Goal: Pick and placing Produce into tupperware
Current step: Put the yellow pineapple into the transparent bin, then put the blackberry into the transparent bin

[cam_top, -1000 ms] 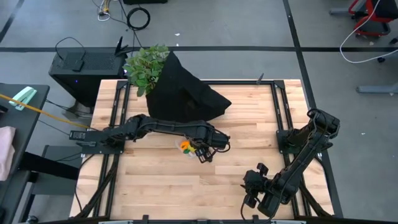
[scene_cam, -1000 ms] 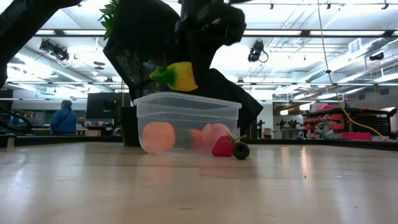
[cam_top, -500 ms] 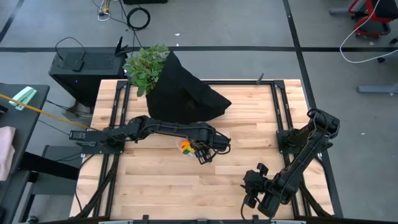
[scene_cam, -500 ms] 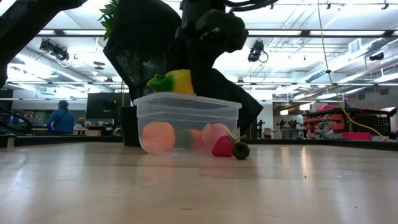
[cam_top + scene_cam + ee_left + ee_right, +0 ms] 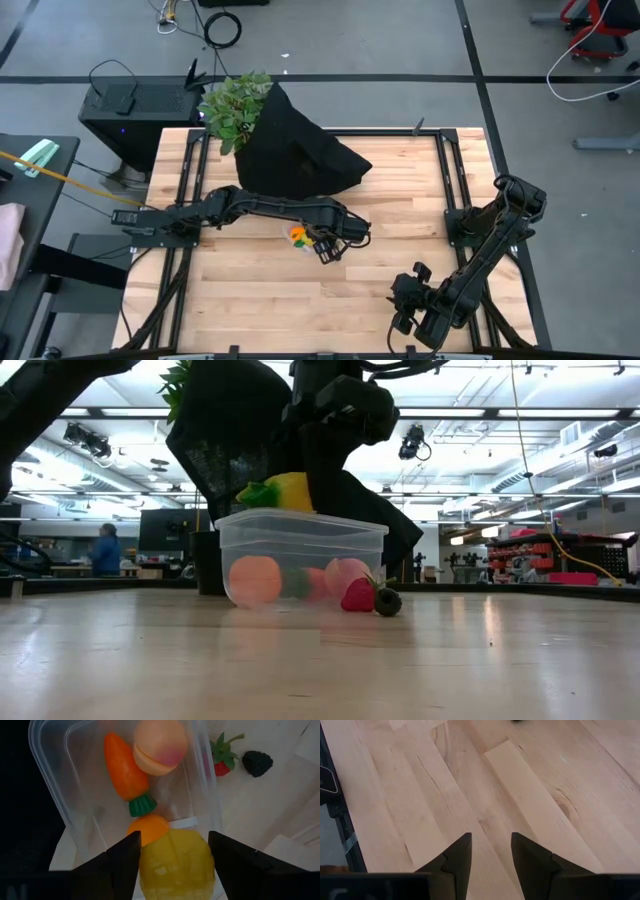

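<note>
Wooden desk (image 5: 250,300) carries the work. Left tool (image 5: 172,851) grips the yellow piece (image 5: 176,865) directly above the tupperware (image 5: 300,560), near one end; release lies straight down. Carrot (image 5: 124,774) lies lengthwise inside. Right tool (image 5: 490,855) waits partly open, well apart.

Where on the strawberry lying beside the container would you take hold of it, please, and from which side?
Grip the strawberry across its red body, below the green leafy cap, coming straight down from above. It lies on the bare table outside the tupperware, with the dark berry close by, so the fingers should probably close along the container wall rather than toward the berry. The left pincer currently holds the yellow piece.
</note>
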You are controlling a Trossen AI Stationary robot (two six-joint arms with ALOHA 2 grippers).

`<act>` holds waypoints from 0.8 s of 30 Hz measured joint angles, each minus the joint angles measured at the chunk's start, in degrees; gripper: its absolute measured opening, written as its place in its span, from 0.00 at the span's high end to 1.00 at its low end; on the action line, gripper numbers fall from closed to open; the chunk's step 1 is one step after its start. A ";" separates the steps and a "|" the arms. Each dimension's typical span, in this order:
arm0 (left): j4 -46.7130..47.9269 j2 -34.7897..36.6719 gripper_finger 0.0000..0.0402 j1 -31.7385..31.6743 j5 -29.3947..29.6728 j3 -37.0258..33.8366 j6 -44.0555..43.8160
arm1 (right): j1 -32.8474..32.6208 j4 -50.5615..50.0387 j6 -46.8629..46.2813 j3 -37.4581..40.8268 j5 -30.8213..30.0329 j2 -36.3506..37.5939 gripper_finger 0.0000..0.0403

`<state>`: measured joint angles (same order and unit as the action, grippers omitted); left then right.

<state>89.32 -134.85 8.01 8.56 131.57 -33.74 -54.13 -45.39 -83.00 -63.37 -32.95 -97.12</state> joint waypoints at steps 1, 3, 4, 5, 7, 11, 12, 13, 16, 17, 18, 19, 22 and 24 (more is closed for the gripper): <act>0.00 0.00 0.40 0.00 0.00 0.00 0.00 | 0.00 0.00 0.00 0.00 0.01 0.00 0.64; 0.00 0.00 0.39 0.00 0.00 0.00 0.00 | 0.00 0.00 0.00 0.00 0.01 0.00 0.64; 0.02 0.00 0.39 0.00 0.00 0.00 0.03 | -0.01 0.00 0.00 0.00 0.00 0.00 0.64; 0.02 0.00 0.39 0.00 0.00 0.00 0.04 | 0.00 0.00 0.00 0.00 0.01 0.00 0.64; 0.00 0.01 0.38 0.00 0.00 0.00 0.03 | 0.00 0.00 0.00 0.00 0.01 0.00 0.64; 0.00 0.02 0.38 0.00 0.00 0.00 0.04 | 0.00 0.00 0.00 0.00 -0.01 0.00 0.64; 0.00 0.02 0.38 0.00 0.00 0.00 0.04 | 0.00 0.00 0.02 0.00 0.01 0.00 0.64; 0.00 0.02 0.39 0.00 0.00 0.00 0.04 | 0.00 0.00 0.01 0.00 0.01 0.00 0.64; -0.20 0.04 0.41 0.00 0.45 0.00 0.04 | 0.00 0.00 0.01 0.00 0.00 0.00 0.64; -0.44 0.04 0.42 0.00 0.58 0.00 0.09 | 0.00 0.00 0.01 0.00 0.00 0.00 0.64; -0.97 0.04 0.43 0.00 0.62 0.00 0.19 | 0.00 0.00 0.02 0.00 -0.02 0.00 0.64; -1.40 0.07 0.44 0.02 0.63 0.00 0.37 | 0.00 0.00 0.02 0.00 0.00 0.00 0.64; -3.42 0.77 0.49 0.56 0.67 0.00 0.44 | -0.01 -0.02 0.02 0.00 -0.01 0.00 0.64; -6.45 1.80 0.53 1.30 0.87 0.00 0.44 | 0.00 -0.14 0.02 0.00 -0.02 0.00 0.64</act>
<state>82.87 -133.04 9.31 9.43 131.57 -33.30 -54.13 -45.53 -82.98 -63.37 -32.97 -97.12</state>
